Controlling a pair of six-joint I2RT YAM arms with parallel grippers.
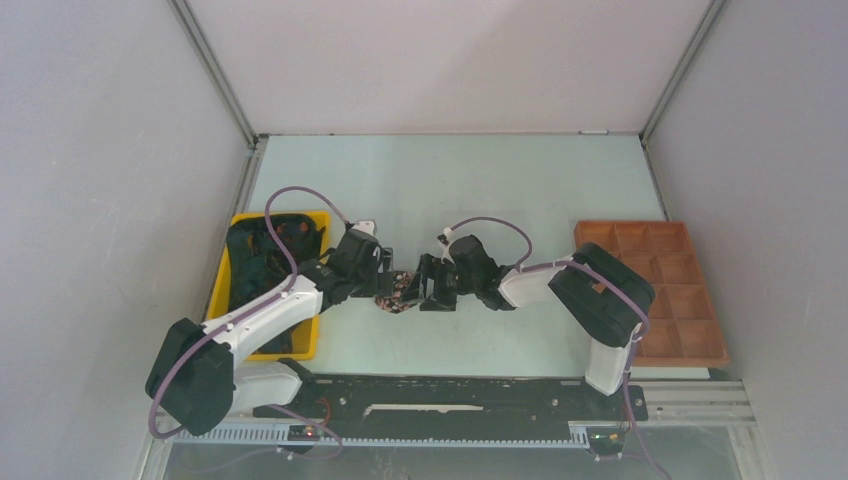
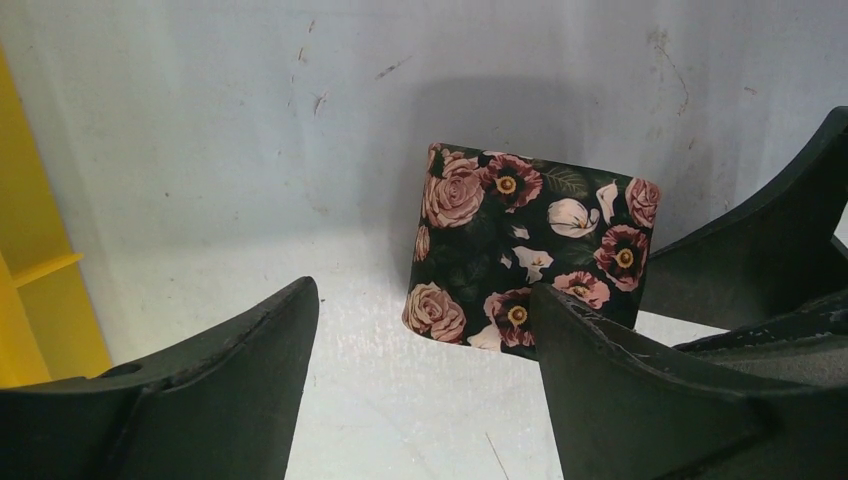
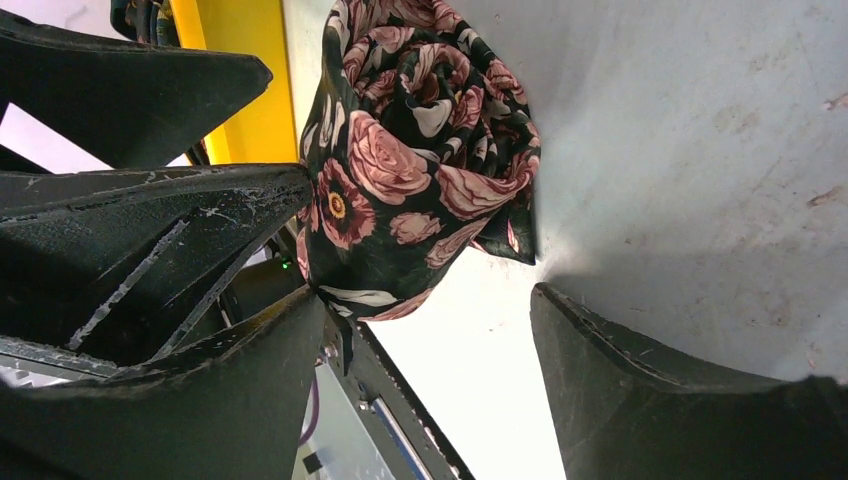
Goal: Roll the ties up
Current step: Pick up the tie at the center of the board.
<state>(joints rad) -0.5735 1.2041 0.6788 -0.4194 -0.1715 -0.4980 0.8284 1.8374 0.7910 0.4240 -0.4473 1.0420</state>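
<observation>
The tie [image 1: 393, 296] is rolled up into a short, fat coil and stands on the pale table [image 1: 450, 180] near its middle, a little toward the near edge, between the two arms. Its cloth is black to dark green and covered with large pink roses, deep red blooms with yellow centres, and a few white flowers. From the right wrist view the turns of the roll show as a spiral at one end, and a small pointed flap of cloth sticks out at the side. The left gripper [image 1: 383, 284] comes in from the left with its jaws spread wide. The roll stands just past its fingertips rather than between them, and one of its fingers [image 2: 640, 400] covers the roll's lower corner. Whether it presses the cloth cannot be told. The right gripper [image 1: 428, 284] faces it from the other side, jaws also wide apart and clamped on nothing. The tip of one finger [image 3: 200, 400] sits right at the roll's lower edge, close to the left gripper's fingers. A yellow bin [image 1: 225, 290] with dark cloth [image 1: 262, 262] in it lies at the left of the table, and an orange tray [image 1: 690, 355] of square compartments lies at the right, both well apart from the roll.
</observation>
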